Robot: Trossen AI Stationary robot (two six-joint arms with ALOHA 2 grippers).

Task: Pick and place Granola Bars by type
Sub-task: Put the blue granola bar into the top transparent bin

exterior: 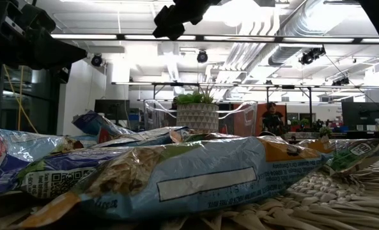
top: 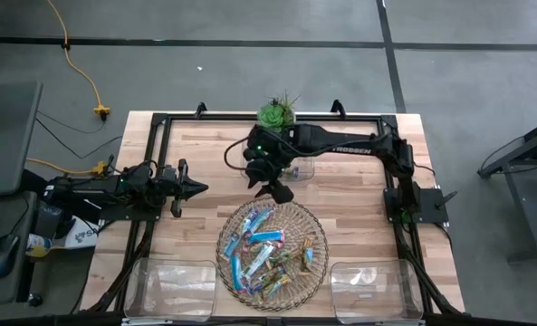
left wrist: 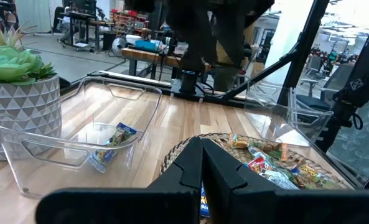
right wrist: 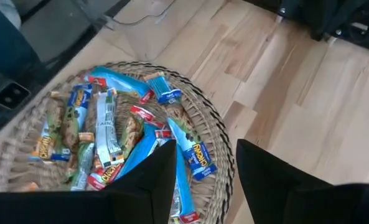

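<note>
many granola bars in wicker tray, below parted right jaws

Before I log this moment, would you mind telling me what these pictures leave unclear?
- Bars at the bottom of the wicker tray: covered by the granola bars piled on top, in every view.
- Wrapper print: too small in the high view; the low view shows one bar close, blocking the rest.
- Third bin's contents: only one bar shows, in the left wrist view; in the high view the right arm covers that bin.
</note>
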